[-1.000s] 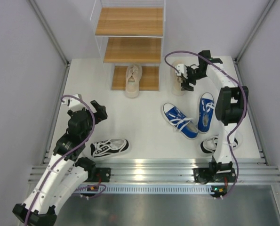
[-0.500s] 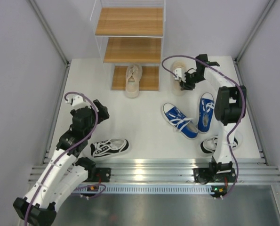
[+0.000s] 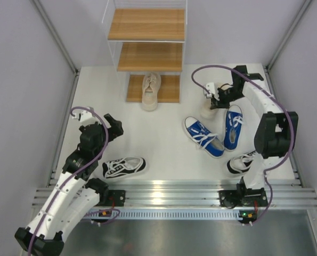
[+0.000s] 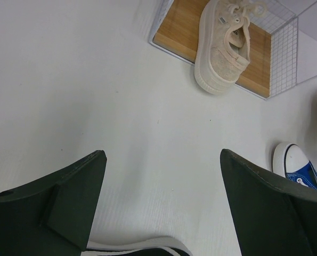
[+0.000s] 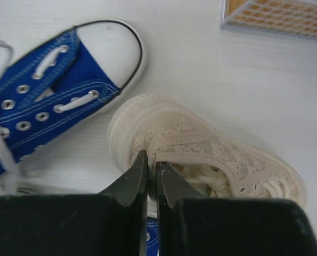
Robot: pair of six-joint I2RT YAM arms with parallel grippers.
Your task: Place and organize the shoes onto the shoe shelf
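Where the right arm is folded forward over the far right of the smooth white surface (image 3: 163,133), its wrist is turned downward and the right end effector (image 5: 152,160) is shown closed to a thin slit. Its two dark, wedge-shaped fingers are pinched on the rim of the opening of the held beige sneaker (image 5: 201,144), a cream shoe with a lace-patterned fabric upper, pale laces and a thick ribbed sole. Whether that shoe is clear of the surface cannot be told. Just beside it a blue canvas sneaker (image 5: 51,101) with a rounded white rubber toe cap and metal eyelets is laid; its mate (image 3: 203,137) lies near. The other beige sneaker (image 3: 151,90) is set on the lowest board of the shoe shelf (image 3: 146,24), whose wood-grain boards are carried in a thin white wire frame; its heel overhangs the front edge. The left arm is bent at the elbow over the near left, and the left end effector (image 4: 162,181) is held spread wide with nothing between its fingers, above a black-and-white patterned sneaker (image 3: 123,166). Another patterned sneaker (image 3: 243,161) is partly hidden behind the right arm.
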